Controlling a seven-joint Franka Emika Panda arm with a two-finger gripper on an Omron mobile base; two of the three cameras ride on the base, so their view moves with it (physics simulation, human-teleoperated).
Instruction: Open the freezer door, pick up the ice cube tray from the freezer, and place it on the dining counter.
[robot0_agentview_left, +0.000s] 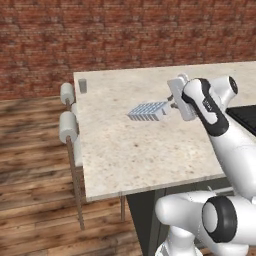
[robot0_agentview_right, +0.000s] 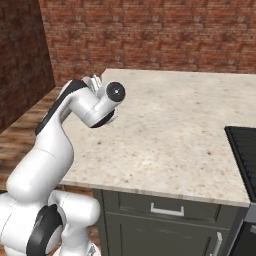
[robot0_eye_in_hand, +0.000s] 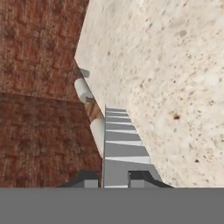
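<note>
The pale blue-white ice cube tray (robot0_agentview_left: 146, 111) hangs level a little above the dining counter (robot0_agentview_left: 135, 155), over its middle-left part. My gripper (robot0_agentview_left: 168, 106) is shut on the tray's right end. In the hand view the tray (robot0_eye_in_hand: 120, 142) runs away from me between the two fingertips (robot0_eye_in_hand: 89, 178), with the beige speckled dining counter (robot0_eye_in_hand: 175, 65) beyond it. The same dining counter (robot0_agentview_right: 175, 125) spreads out to the right of my arm. The freezer and its door are out of view.
Two round pale-cushioned stools (robot0_agentview_left: 67, 127) stand along the counter's left edge above a wooden floor. A small grey cup (robot0_agentview_left: 82, 86) sits at the far left corner. A black cooktop (robot0_agentview_right: 245, 150) lies at the right, above an oven, beside dark drawers (robot0_agentview_right: 165, 210). A brick wall stands behind.
</note>
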